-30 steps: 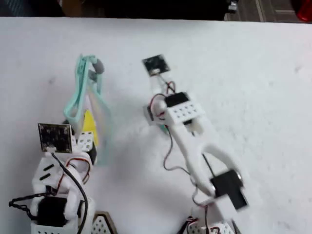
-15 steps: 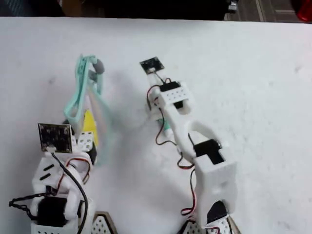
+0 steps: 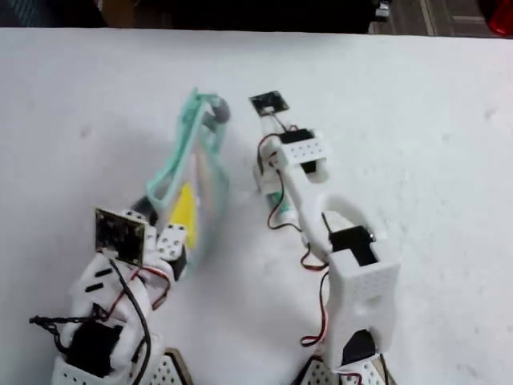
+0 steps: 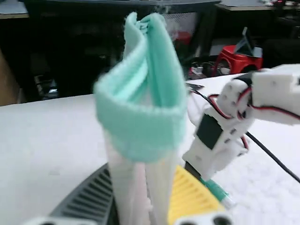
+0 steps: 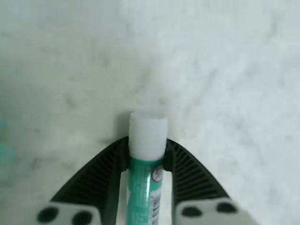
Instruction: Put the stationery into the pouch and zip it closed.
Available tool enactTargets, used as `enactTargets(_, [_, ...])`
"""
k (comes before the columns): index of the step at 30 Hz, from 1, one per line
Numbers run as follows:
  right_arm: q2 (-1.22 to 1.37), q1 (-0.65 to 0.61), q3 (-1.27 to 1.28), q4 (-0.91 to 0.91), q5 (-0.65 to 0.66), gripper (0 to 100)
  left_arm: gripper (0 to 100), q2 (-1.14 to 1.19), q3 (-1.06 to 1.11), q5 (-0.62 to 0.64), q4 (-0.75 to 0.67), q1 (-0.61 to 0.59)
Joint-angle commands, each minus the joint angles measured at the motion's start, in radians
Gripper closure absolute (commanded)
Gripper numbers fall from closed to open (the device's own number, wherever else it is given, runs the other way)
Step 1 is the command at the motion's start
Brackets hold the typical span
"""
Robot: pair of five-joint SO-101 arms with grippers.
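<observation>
The pouch [image 3: 191, 156] is translucent with mint-green trim and a grey zipper pull [image 3: 216, 112]. It hangs off the table, tilted toward the other arm, with my left gripper [image 3: 183, 215] shut on its lower end. In the left wrist view the pouch [image 4: 140, 117] stands up between the black and yellow fingers [image 4: 190, 197]. My right gripper [image 5: 146, 154] is shut on a green stick with a white cap [image 5: 147, 133], pointing down at the table. The high view shows that stick [image 3: 276, 196] under the right wrist, just right of the pouch. It is also visible as the green stick [image 4: 216, 191] beside the pouch.
The white tabletop [image 3: 417, 128] spreads wide to the right and behind both arms. Its far edge [image 3: 321, 32] meets a dark room. Red wires [image 3: 309, 257] loop along the right arm.
My left arm has swung the raised pouch to the right, close to the right gripper. The right arm folded in and shifted slightly right, still holding the stick.
</observation>
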Motion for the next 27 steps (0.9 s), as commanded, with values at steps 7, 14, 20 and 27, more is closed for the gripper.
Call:
enactTargets(7, [-0.369, 0.059, -0.028, 0.168, 0.009, 98.2, 98, -0.013, 0.077, -0.014, -0.114, 0.093])
enactTargets(14, [-0.851, 0.047, -0.029, 0.165, 0.011, 98.2, 95, -0.013, 0.075, -0.014, -0.080, 0.094])
enactTargets(20, [-1.127, -0.059, -0.055, 0.165, 0.011, 98.2, 85, -0.013, 0.066, 0.026, -0.032, 0.093])
enactTargets(27, [-1.153, -0.196, -0.236, 0.081, 0.002, 98.2, 85, -0.013, 0.060, 0.032, -0.014, 0.085])
